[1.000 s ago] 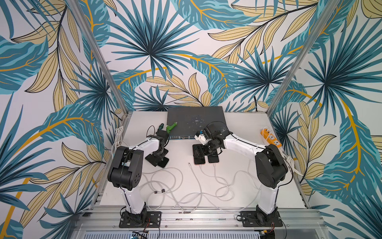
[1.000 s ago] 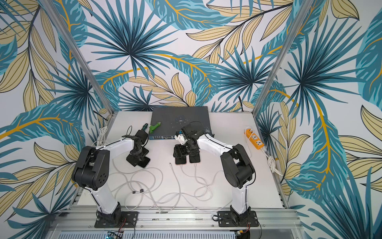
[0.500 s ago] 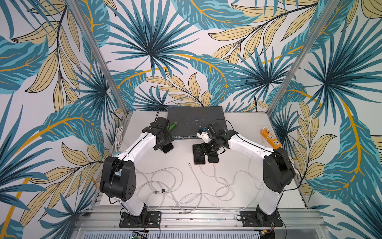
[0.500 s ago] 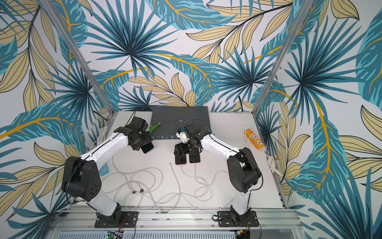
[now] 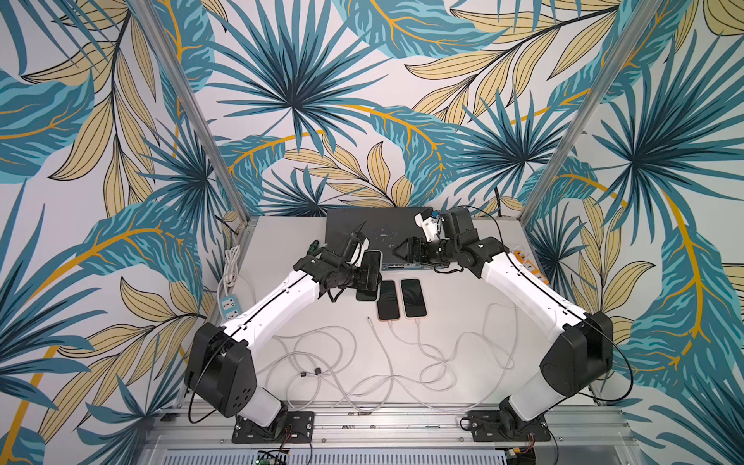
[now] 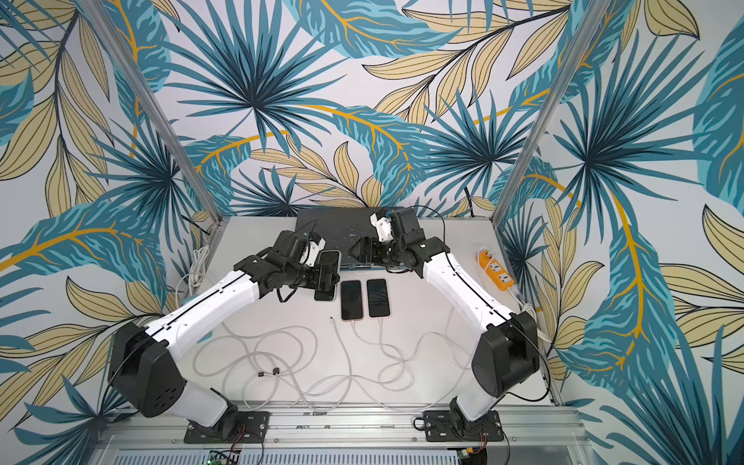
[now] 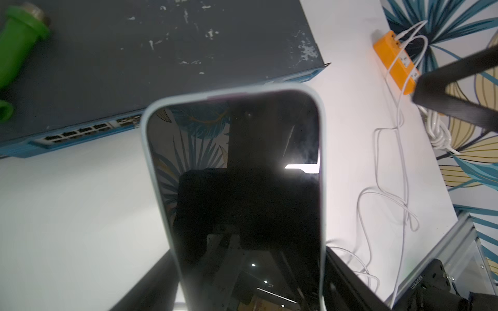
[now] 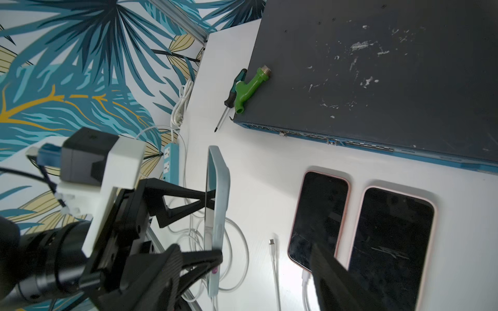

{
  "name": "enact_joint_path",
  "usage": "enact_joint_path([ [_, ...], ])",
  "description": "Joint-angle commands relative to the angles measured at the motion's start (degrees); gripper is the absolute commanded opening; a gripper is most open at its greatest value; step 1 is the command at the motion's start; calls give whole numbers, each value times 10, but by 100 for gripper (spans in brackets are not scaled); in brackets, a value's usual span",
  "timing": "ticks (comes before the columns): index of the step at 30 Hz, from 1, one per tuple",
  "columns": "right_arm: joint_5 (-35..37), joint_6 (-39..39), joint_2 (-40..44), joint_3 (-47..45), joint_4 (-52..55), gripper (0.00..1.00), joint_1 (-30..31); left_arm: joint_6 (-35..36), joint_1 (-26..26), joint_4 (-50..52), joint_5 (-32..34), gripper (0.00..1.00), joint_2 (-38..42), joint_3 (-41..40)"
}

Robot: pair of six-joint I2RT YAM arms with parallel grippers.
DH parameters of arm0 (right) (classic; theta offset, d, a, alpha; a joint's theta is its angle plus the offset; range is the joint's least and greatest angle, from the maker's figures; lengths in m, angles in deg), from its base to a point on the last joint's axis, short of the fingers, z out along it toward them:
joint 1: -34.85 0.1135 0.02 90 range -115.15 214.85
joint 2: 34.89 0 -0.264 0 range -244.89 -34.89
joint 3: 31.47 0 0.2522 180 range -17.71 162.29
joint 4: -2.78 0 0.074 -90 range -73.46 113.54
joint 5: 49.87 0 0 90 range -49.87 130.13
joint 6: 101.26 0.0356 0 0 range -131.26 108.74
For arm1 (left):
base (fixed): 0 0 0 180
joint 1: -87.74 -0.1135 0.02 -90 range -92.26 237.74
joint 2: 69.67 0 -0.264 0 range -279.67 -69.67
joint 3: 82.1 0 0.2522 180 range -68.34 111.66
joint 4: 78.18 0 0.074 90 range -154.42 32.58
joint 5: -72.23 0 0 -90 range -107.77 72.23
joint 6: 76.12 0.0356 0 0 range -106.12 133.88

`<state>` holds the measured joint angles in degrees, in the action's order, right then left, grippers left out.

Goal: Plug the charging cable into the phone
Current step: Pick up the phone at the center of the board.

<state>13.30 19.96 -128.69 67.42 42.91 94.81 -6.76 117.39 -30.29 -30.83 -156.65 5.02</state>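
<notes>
The phone, in a pale blue case, is gripped by its long edges in the left claw and is held clear of the table, just in front of the dark network switch. The right claw is seen open and empty above the switch's front edge. The loose end of the charging cable is seen lying on the table, apart from the held phone, beside two other phones laid flat with cables plugged in.
</notes>
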Motion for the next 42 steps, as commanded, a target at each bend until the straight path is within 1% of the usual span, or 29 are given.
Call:
enact_joint_path([
  [1,-46,67,-21,-10,-34,74,1,25,11,-51,-33,30,17,-3],
  [5,-80,84,-28,-9,-52,72,4,37,25,-45,-32,30,5,9],
  [9,-78,81,-35,-10,-30,72,6,41,33,-41,-40,28,-9,19],
  [14,-77,86,-58,-15,-21,65,7,36,38,-53,-48,28,-8,17],
  [17,-74,87,-72,-14,-15,64,7,30,38,-61,-58,29,-6,18],
  [20,-81,87,-80,-12,-18,57,7,24,40,-67,-65,29,-6,18],
  [22,-82,87,-83,-11,-21,47,7,23,42,-69,-62,29,-9,18],
  [24,-91,90,-83,-12,-31,40,7,21,44,-72,-63,29,-12,19],
  [28,-125,122,-71,-37,-94,33,7,20,45,-72,-56,32,-19,28],
  [32,-126,124,-68,-41,-95,16,7,13,45,-76,-54,32,-29,40],
  [34,-126,118,-64,-42,-96,11,7,12,45,-75,-54,34,-32,46],
  [35,-120,111,-60,-42,-91,8,6,11,45,-74,-56,37,-32,49],
  [36,-112,101,-54,-42,-86,5,6,12,45,-72,-59,44,-31,52],
  [37,-108,93,-48,-45,-83,1,4,12,45,-70,-61,53,-29,54],
  [38,-108,83,-41,-48,-83,0,0,11,45,-68,-59,66,-25,54],
  [39,-120,70,-33,-49,-86,0,-5,8,45,-63,-44,76,-18,54],
  [40,-150,55,-26,-53,-97,0,-11,6,45,-60,-34,82,-7,51],
  [42,-195,27,4,-65,-119,0,-27,10,45,-59,-41,85,19,42],
])
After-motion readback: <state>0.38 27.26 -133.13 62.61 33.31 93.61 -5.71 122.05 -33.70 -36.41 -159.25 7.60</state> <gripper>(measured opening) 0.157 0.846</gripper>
